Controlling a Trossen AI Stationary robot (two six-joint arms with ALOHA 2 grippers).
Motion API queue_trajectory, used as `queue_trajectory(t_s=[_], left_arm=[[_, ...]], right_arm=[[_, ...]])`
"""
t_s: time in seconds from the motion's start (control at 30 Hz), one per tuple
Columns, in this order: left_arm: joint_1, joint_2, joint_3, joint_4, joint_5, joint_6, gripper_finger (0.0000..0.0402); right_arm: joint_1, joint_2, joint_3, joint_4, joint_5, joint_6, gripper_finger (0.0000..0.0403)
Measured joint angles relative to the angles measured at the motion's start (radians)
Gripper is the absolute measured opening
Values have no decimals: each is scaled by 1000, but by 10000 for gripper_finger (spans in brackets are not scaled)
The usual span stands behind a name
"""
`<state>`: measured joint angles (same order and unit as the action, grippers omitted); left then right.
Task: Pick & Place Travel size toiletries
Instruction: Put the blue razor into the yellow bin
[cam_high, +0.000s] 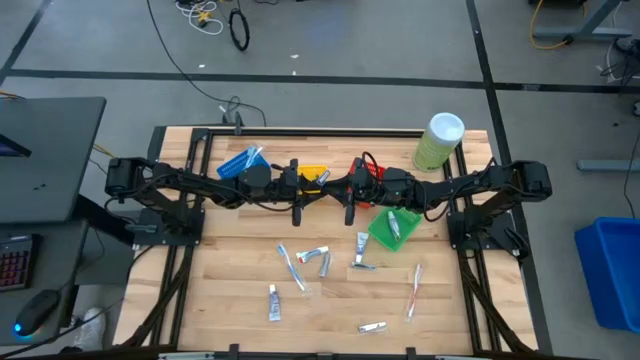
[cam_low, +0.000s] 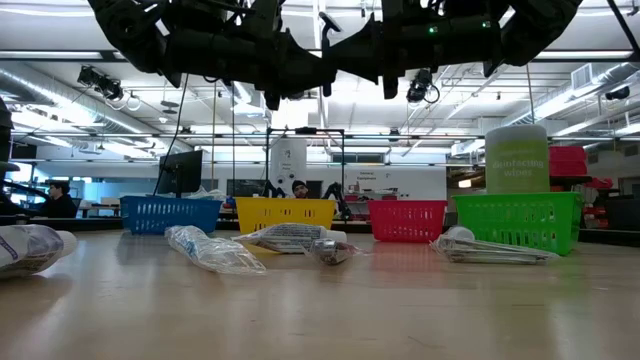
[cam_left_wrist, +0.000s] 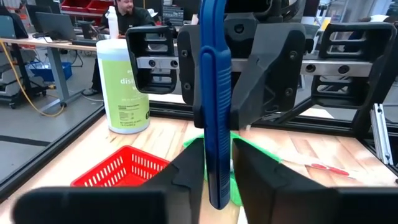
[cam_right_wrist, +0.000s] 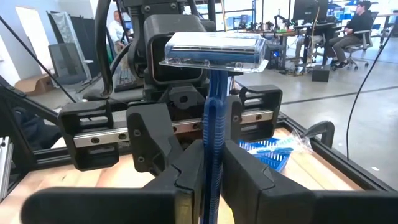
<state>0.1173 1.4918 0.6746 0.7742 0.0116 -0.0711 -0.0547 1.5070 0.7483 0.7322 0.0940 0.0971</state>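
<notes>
Overhead camera looks straight down on the pale wooden table (cam_high: 240, 300). Low camera sights level across it. Wrist cameras face each other, close.

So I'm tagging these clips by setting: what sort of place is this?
Most likely a robotics lab or open workshop: bare concrete floor with loose cables, exposed ceiling ducts, and people at computer desks beyond the table.
</notes>
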Motion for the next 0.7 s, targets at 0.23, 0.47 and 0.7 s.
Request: queue_trajectory(t_s=[0.23,0.47,0.7], left_arm=[[0,0,0,0,-1,0,49],[0,0,0,-11,-23,-2,64],[3,0,0,-70,-112,-39,45]], right_arm=[[0,0,0,0,0,0,63],[0,0,0,-10,0,0,86],[0,0,0,-114,152,-8,148]])
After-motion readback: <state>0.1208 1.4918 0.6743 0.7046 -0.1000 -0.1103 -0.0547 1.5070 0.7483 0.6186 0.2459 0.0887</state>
